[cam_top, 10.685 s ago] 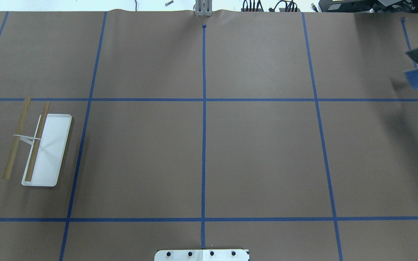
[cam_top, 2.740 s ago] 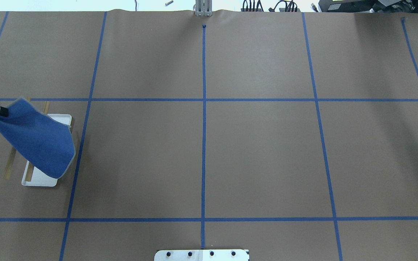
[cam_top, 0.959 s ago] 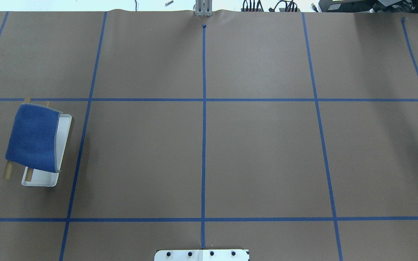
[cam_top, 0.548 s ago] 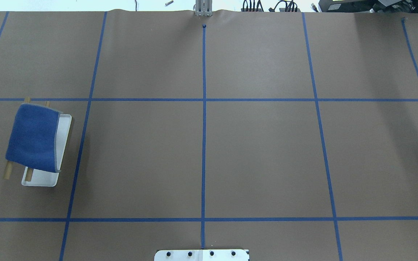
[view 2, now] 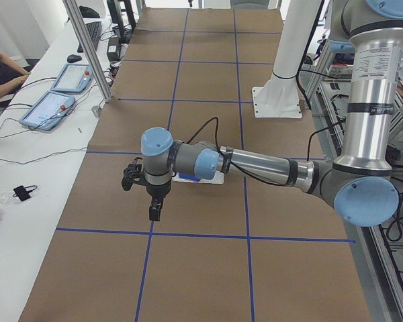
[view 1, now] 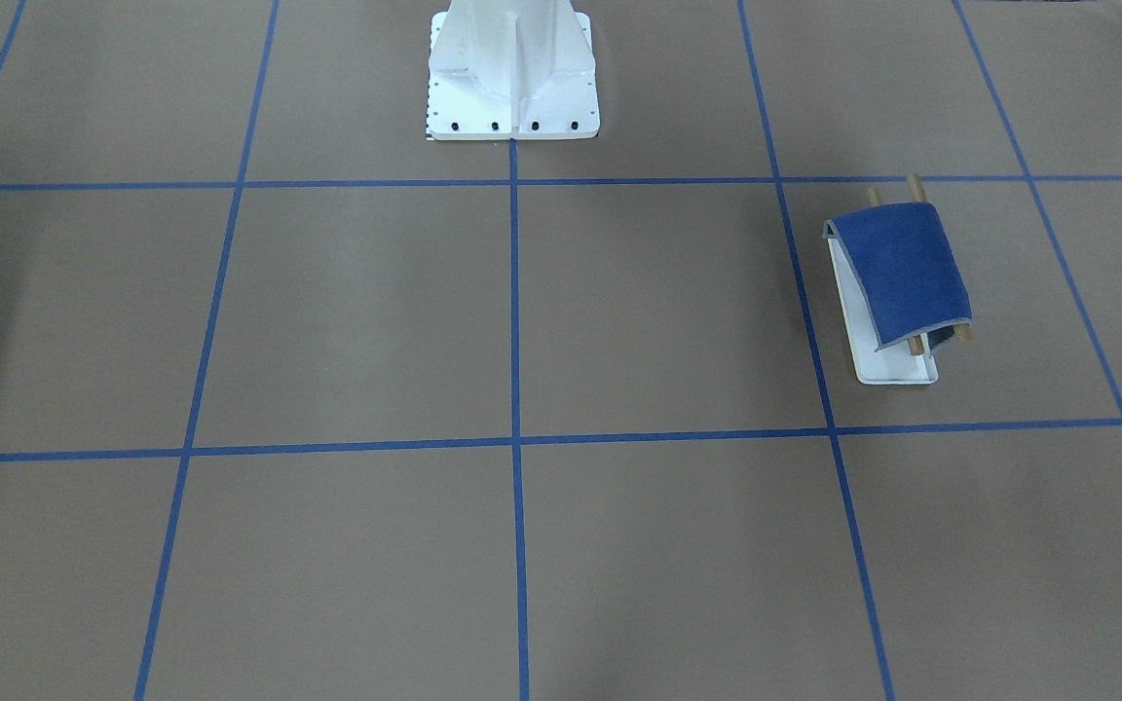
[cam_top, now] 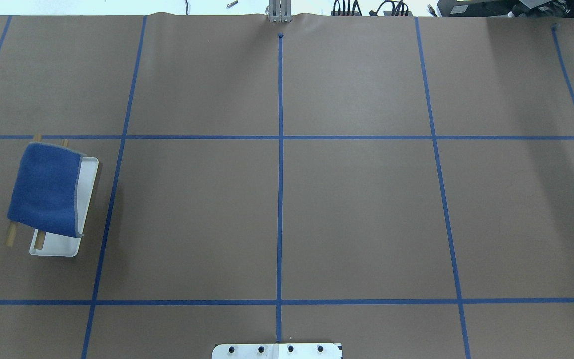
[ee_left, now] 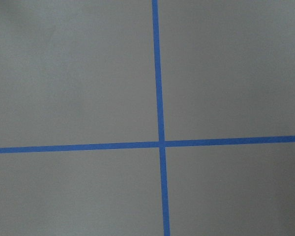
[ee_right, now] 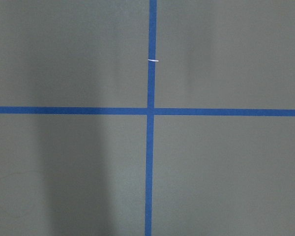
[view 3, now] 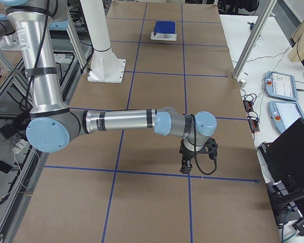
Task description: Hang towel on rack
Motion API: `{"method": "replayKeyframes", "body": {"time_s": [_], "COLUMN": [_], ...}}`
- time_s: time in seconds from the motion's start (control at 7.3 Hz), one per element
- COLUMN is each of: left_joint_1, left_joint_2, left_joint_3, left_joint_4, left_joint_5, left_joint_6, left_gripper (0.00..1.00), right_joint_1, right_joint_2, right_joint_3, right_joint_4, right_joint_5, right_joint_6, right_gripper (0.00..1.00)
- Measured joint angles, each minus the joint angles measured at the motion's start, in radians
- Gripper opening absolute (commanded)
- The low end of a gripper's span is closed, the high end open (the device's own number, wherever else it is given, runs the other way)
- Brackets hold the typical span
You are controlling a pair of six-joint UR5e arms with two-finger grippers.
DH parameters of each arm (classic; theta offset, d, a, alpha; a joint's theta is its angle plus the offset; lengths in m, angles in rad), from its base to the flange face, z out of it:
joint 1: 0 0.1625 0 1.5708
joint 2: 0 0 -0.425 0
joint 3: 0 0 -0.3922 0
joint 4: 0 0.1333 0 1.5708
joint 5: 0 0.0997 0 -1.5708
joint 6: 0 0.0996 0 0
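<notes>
The blue towel [view 1: 902, 273] lies draped over both tan rods of the rack [view 1: 897, 370], with the rod ends [view 1: 914, 185] sticking out. In the overhead view the towel [cam_top: 45, 189] covers most of the rack [cam_top: 58, 248] at the table's left. No gripper touches it. My left gripper [view 2: 154, 212] hangs above the table, just off the rack, in the exterior left view only. My right gripper [view 3: 185, 167] hangs above the table's far right end, in the exterior right view only. I cannot tell whether either is open or shut. Both wrist views show only paper and tape.
Brown paper with blue tape grid lines covers the table. The white bolted pedestal [view 1: 512, 68] stands at the robot's edge, mid-table. Teach pendants [view 2: 54, 107] and cables lie on the white bench beyond the far edge. A person sits there.
2.7 s ago my left gripper held the towel above the rack. The towel now lies draped over the rods, and the gripper has left the overhead view. Nothing on the table has moved in the last half second.
</notes>
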Motion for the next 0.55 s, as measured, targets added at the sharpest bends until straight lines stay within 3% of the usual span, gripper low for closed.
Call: {"method": "replayKeyframes", "body": {"time_s": [0.55], "left_joint_1": [-0.041], "left_joint_2": [0.024], "left_joint_3": [0.034], "left_joint_4": [0.006], "left_joint_5": [-0.039], "left_joint_6": [0.003], "left_gripper": [0.99], "right_joint_1": [0.0], "right_joint_2": [-0.038], "right_joint_3": [0.0], "right_joint_4": [0.055], "right_joint_5": [0.002], "right_joint_6": [0.006], "right_gripper": [1.0]}}
